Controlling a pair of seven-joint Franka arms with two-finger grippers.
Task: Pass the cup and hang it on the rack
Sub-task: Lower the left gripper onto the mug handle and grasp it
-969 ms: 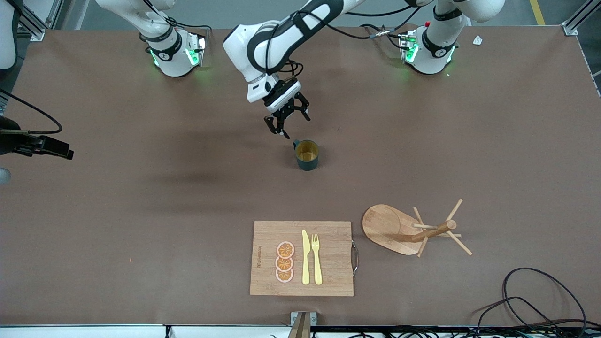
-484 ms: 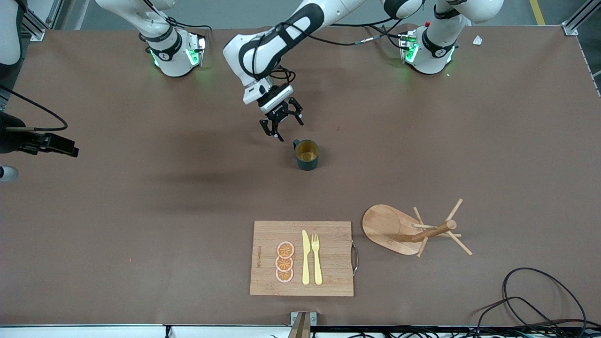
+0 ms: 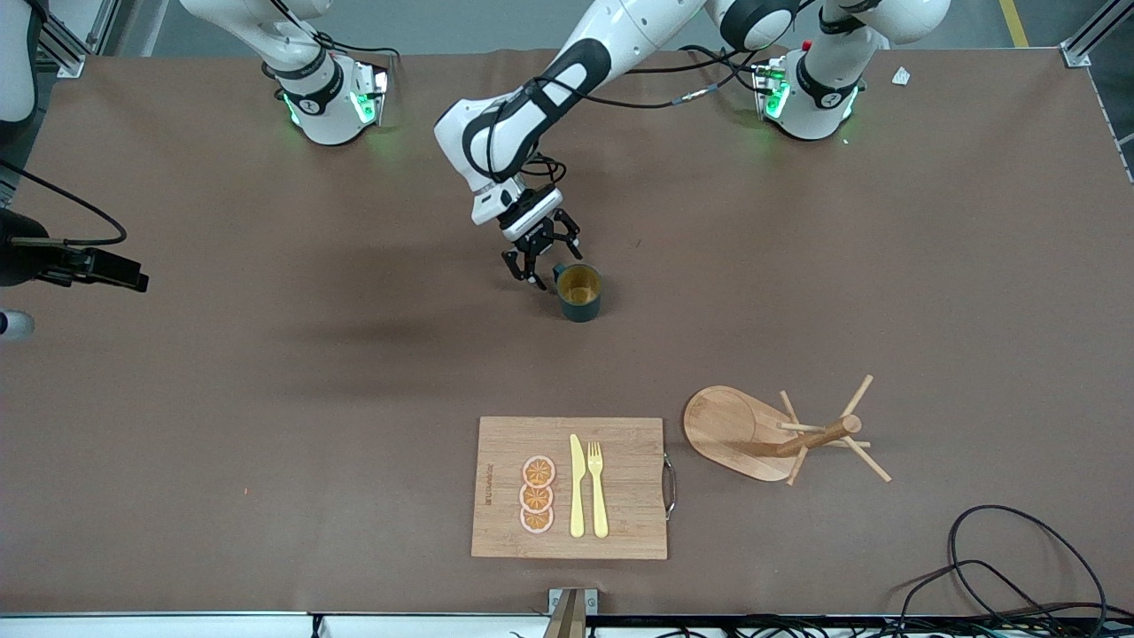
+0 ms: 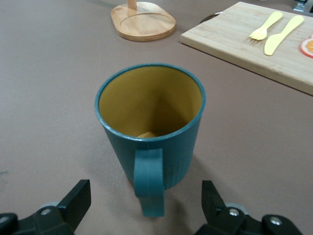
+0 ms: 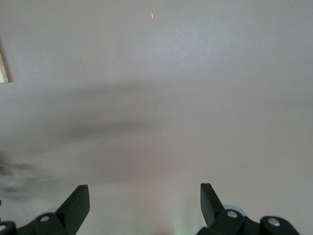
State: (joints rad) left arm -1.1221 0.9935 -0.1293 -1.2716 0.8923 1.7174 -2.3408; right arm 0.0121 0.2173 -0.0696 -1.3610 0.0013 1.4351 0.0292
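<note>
The dark teal cup (image 3: 580, 292) stands upright mid-table, its yellowish inside showing and its handle turned toward the robots' bases. My left gripper (image 3: 542, 261) is low beside it, open. In the left wrist view the cup (image 4: 151, 117) fills the middle, and its handle sits between the spread fingers of the left gripper (image 4: 144, 196) without touching them. The wooden rack (image 3: 780, 434) stands nearer the front camera, toward the left arm's end, with nothing on its pegs. My right gripper (image 5: 145, 196) waits open over bare table at the right arm's end (image 3: 133, 279).
A bamboo cutting board (image 3: 567, 487) carrying orange slices, a yellow knife and a fork lies near the front edge, beside the rack's base (image 3: 726, 425). Black cables (image 3: 1001, 567) coil at the front corner at the left arm's end.
The left gripper has come down and moved in toward the cup, so its open fingers now flank the handle. The cup, the rack and the right gripper have stayed where they were.
</note>
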